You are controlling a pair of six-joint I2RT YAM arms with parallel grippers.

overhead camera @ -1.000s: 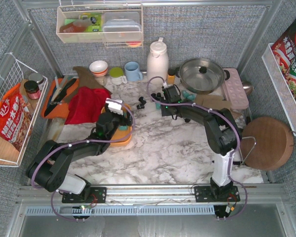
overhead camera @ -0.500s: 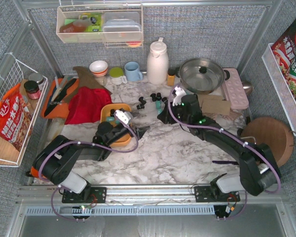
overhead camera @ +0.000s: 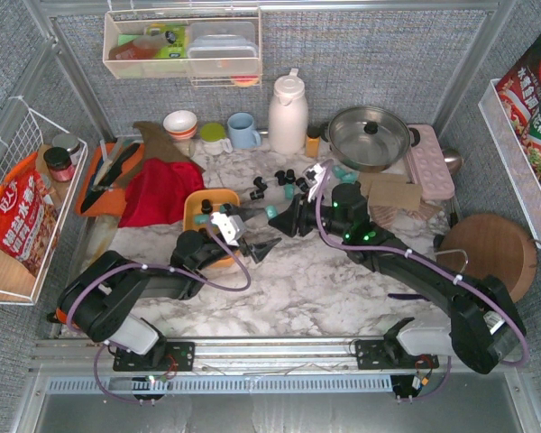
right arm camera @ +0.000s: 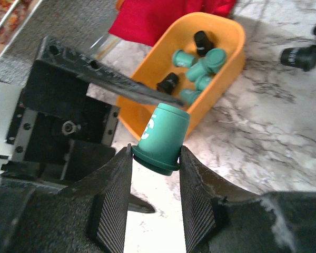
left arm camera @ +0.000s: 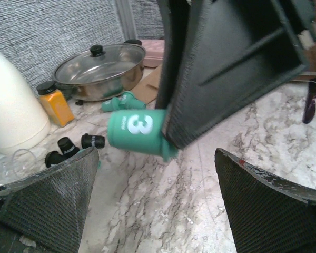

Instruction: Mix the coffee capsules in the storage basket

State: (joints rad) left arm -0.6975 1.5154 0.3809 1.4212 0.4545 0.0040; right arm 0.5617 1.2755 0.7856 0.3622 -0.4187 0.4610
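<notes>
My right gripper [right arm camera: 155,157] pinches a teal capsule [right arm camera: 163,132] by its rim just beside the storage basket [right arm camera: 226,63], which holds a few teal and black ones, so I reckon one more is about to join. A second ago that arm was back by the loose black capsules [overhead camera: 284,176] and the left gripper [left arm camera: 155,168] sat over the basket. Now it's slid off, fingers spread wide, maybe for a handoff, hard to tell.

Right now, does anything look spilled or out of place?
Yes. Several black capsules lie loose on the marble, outside the orange storage basket, and teal ones lie by the pan. The right hand grips another teal capsule, not yet in the basket.
</notes>
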